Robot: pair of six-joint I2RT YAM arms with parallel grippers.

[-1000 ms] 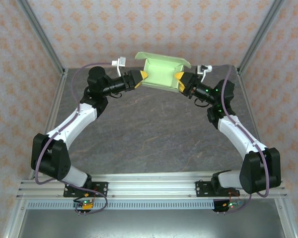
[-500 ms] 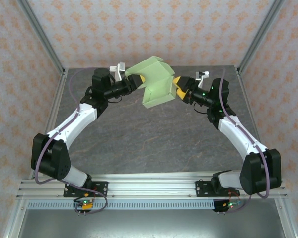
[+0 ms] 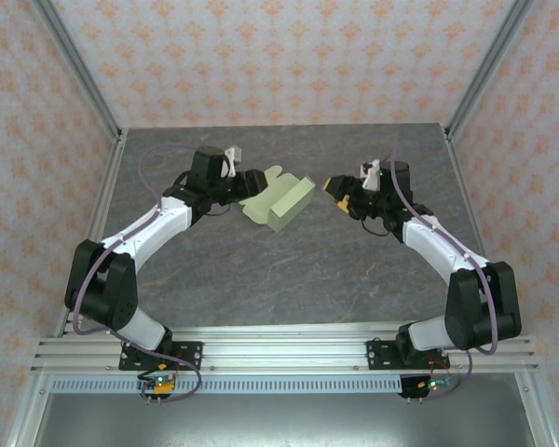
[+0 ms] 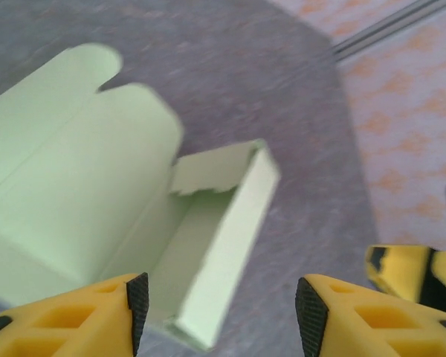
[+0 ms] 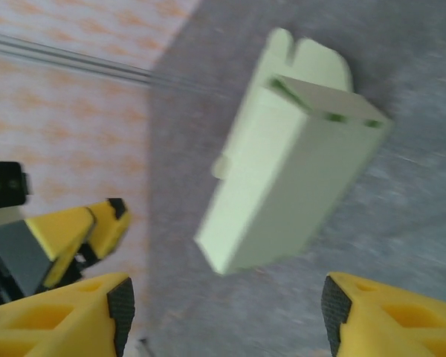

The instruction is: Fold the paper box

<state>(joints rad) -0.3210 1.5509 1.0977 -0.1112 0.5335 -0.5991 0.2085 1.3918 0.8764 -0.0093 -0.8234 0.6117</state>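
The paper box [image 3: 281,198] is pale green and partly folded. It lies on the grey table toward the back, with its flap spread to the left. My left gripper [image 3: 250,183] sits at its left end, jaws open. In the left wrist view the box [image 4: 97,193] shows an open end, and it lies well below the pads [image 4: 139,297] without being pinched. My right gripper [image 3: 336,186] stands open a short way to the right of the box, apart from it. In the right wrist view the box [image 5: 290,178] lies ahead of the open gripper [image 5: 223,316].
The grey marbled table [image 3: 279,270] is walled by patterned panels on three sides, with metal posts at the back corners [image 3: 116,126]. Across the table's near edge runs an aluminium rail [image 3: 279,349] holding both arm bases.
The box was held up in the air between both grippers. It has come down onto the table. The right gripper has let go, and both arms have lowered.
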